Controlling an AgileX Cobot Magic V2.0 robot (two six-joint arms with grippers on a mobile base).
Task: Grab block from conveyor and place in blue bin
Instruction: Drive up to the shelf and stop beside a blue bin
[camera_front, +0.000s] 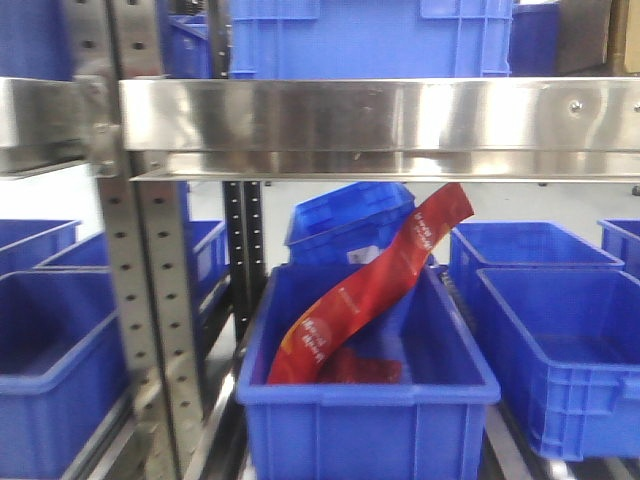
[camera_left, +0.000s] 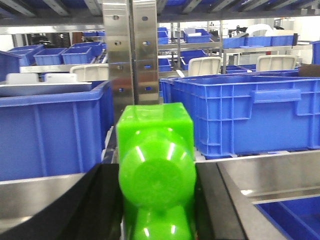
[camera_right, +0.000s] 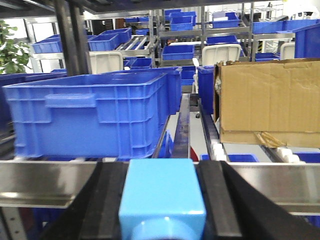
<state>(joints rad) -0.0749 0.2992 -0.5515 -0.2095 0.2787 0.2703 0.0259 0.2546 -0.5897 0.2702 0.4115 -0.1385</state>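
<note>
My left gripper (camera_left: 157, 175) is shut on a bright green block (camera_left: 156, 165) with round studs; the black fingers (camera_left: 102, 200) press it from both sides. My right gripper (camera_right: 162, 195) is shut on a light blue block (camera_right: 162, 197) between its black fingers (camera_right: 215, 200). Both are held up at shelf height among blue bins. A blue bin (camera_front: 365, 400) stands in the middle of the front view and holds a red snack packet (camera_front: 375, 285). The conveyor is out of view. Neither gripper shows in the front view.
A steel shelf rail (camera_front: 380, 125) crosses the front view, with a perforated steel upright (camera_front: 150, 300) at left. More blue bins (camera_front: 560, 350) flank the middle one. A large blue bin (camera_left: 245, 112) and a steel post (camera_left: 130, 55) face the left wrist. A cardboard box (camera_right: 267, 102) and a blue bin (camera_right: 90, 112) face the right wrist.
</note>
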